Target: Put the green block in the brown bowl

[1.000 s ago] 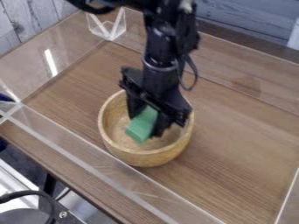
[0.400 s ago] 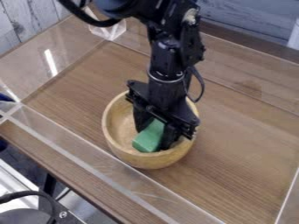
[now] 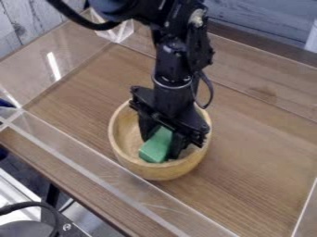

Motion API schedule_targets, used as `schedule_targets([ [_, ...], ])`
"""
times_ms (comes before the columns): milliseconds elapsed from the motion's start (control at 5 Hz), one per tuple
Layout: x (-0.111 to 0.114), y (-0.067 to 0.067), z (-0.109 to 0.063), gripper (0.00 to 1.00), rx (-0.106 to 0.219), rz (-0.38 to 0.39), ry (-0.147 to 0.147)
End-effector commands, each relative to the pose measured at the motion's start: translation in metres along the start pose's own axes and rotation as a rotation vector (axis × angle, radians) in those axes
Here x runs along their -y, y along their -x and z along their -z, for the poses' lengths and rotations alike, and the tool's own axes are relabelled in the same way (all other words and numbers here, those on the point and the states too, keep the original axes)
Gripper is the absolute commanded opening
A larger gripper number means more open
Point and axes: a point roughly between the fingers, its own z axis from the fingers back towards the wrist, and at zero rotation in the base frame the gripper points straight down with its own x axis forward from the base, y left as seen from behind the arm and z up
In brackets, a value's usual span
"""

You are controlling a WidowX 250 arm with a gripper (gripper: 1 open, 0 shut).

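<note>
A little below the middle of the frame the gripper [image 3: 166, 139] points straight down into the brown bowl [image 3: 124, 146], its dark fingers [image 3: 190, 137] reaching past the rim. Between them sits the green block [image 3: 158, 145] — clenched, from the look of it, with the jaws pressed against its sides and the block tilted on end, not lying flat. Its lower end is down inside the bowl's hollow; whether it touches the wood at the bottom I cannot tell, because the near wall of the bowl hides that part.

The bowl itself stands on the wooden table [image 3: 260, 120], inside a clear plastic barrier [image 3: 37, 56] that runs round the edge; the black arm [image 3: 180, 46] rises from the bowl toward the top of the frame.

As I judge it, the carrying is done and the step in hand is the placing: the block is over and within the bowl, but the task is not finished while the fingers have hold of it. The next move calls for little — the jaws need to part enough to let the block drop or settle onto the bowl's floor, and then the gripper must lift straight up, clear of the thick rim, without snagging the block or dragging the bowl along with it.
</note>
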Motion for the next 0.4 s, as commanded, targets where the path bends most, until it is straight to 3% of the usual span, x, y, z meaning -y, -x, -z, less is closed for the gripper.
schedule_targets([
  [0, 0.0011, -0.0044, -0.013, 0.0, 0.027, -0.002, 0.022],
  [200, 0.0002, -0.0019, -0.0169, 0.0, 0.028, -0.021, 0.035],
])
